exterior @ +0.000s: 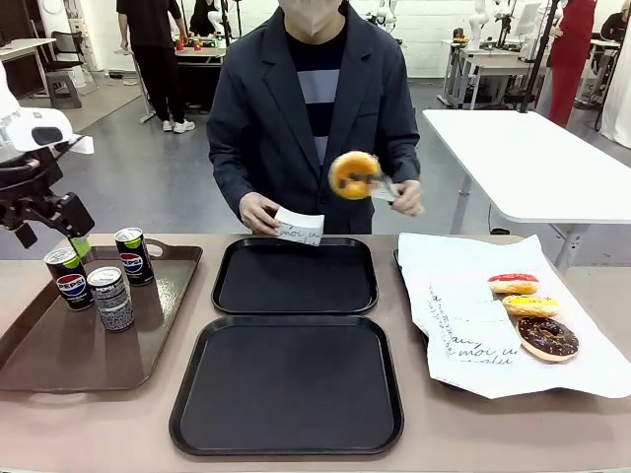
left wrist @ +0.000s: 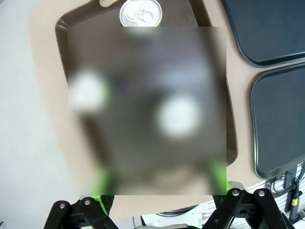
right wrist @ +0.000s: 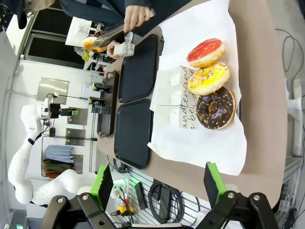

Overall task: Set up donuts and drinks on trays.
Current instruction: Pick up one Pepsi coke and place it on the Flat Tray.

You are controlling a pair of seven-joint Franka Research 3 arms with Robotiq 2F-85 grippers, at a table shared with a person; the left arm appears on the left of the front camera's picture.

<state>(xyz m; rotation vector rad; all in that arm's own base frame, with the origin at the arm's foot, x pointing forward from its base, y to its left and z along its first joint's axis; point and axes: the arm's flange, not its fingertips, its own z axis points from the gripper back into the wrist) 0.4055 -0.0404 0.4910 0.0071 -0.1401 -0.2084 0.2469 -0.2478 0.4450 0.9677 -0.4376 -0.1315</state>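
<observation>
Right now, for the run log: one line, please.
golden glazed ring donut: in person's tongs; left gripper: open; right gripper: open

Left wrist view, centre: brown tray [left wrist: 90, 19] mostly blurred — two pale blobs [left wrist: 178, 114] unidentifiable; black trays [left wrist: 281, 129] cut off at right edge.

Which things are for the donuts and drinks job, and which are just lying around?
For the job: glazed donut, iced donuts, cans, black trays, white box.
Just lying about: brown tray, white paper, side table.
</observation>
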